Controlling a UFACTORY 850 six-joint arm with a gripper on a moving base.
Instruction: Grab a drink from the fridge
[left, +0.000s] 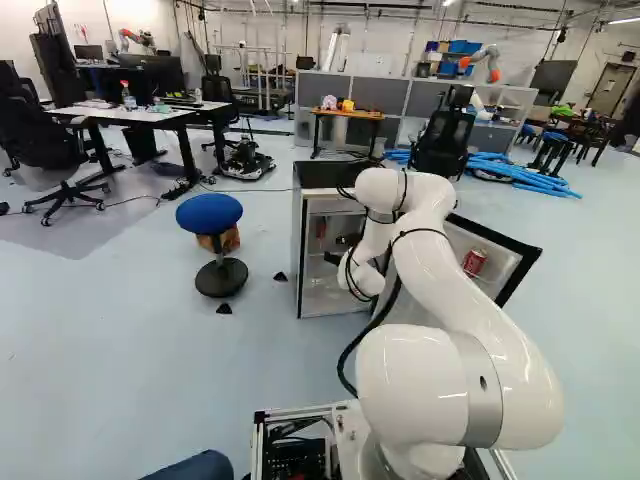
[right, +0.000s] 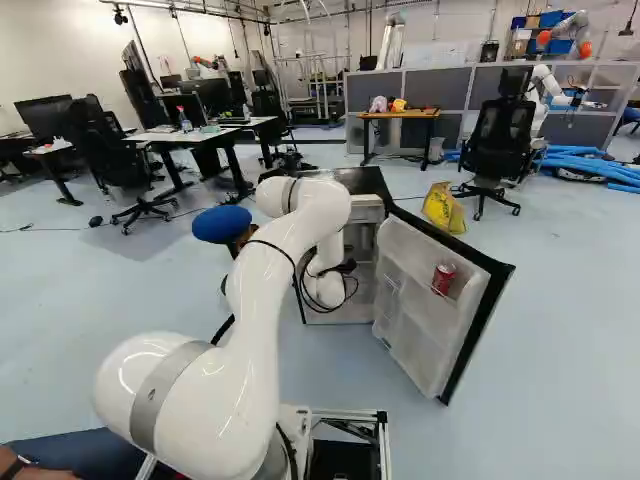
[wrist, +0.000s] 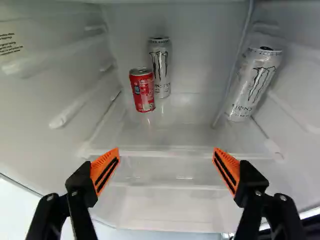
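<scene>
The hand (wrist: 166, 152) stands wide open with nothing between its orange pads (wrist: 104, 171), facing into the fridge (right: 352, 181); the likeliest drink, an upright red soda can (wrist: 142, 90), lies ahead on the shelf (wrist: 175, 116), a little off the fingers' midline, on the side away from the right-hand silver can (wrist: 253, 82). The reach probably turns on that small sideways offset, with the red can's long axis set across the closing direction; the other silver can (wrist: 161, 65) stands just behind, whether touching I cannot tell.
</scene>
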